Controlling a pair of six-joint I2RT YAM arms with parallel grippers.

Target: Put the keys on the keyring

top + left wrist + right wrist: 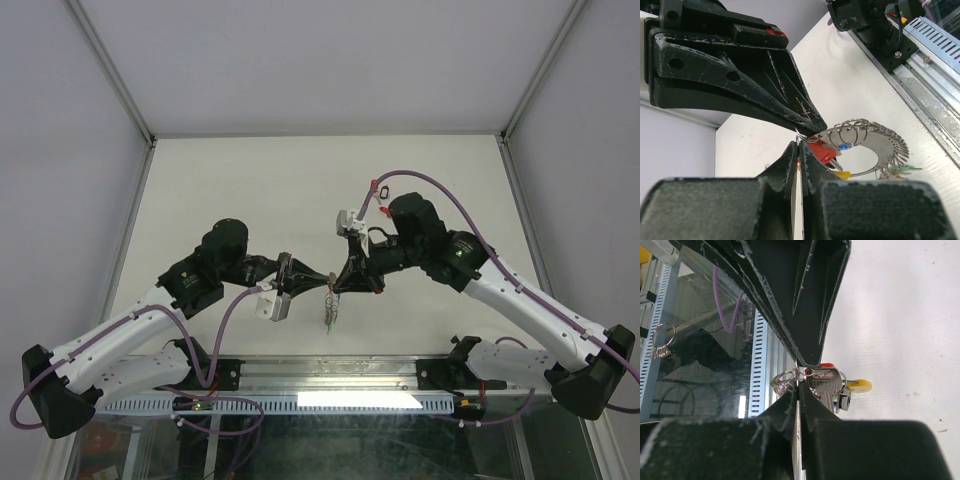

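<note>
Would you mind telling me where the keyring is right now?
In the top view the keyring hangs over the middle of the table, just below where the shut left hand and right hand meet tip to tip.

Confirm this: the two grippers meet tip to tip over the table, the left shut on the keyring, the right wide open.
Wrong about the right gripper: it is shut too. The right wrist view shows its fingers pressed together, pinching a wire loop of the keyring. The rest holds: the left gripper is shut on it, tip to tip.
</note>
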